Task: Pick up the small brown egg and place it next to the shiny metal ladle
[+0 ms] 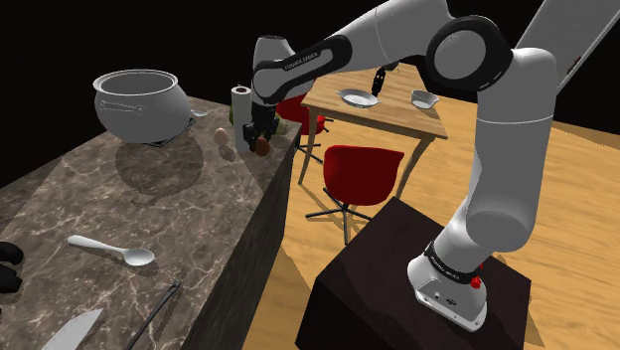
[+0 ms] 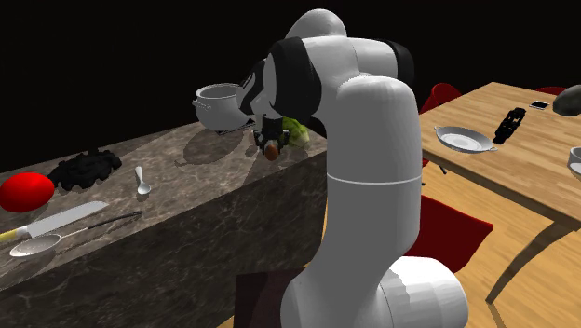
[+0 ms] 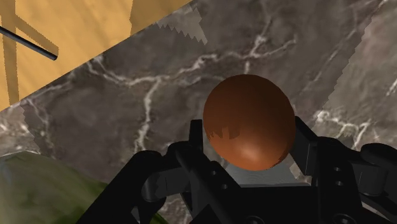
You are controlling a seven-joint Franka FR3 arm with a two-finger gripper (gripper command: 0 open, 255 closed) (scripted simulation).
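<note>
Looks like we're holding the brown egg [image 3: 249, 121] snug in the gripper [image 3: 250, 141], so next we carry it down the counter [image 1: 119, 199] to the ladle [image 2: 35, 245].

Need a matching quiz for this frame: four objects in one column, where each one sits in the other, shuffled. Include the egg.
Things:
1. small brown egg
2. large grey round pot
3. white plate
4. red chair

Places:
A. on the wooden floor
B. clasped between the fingers of the black gripper
C. on the wooden table
D. on the dark marble counter

Pairs: 1-B, 2-D, 3-C, 4-A
</note>
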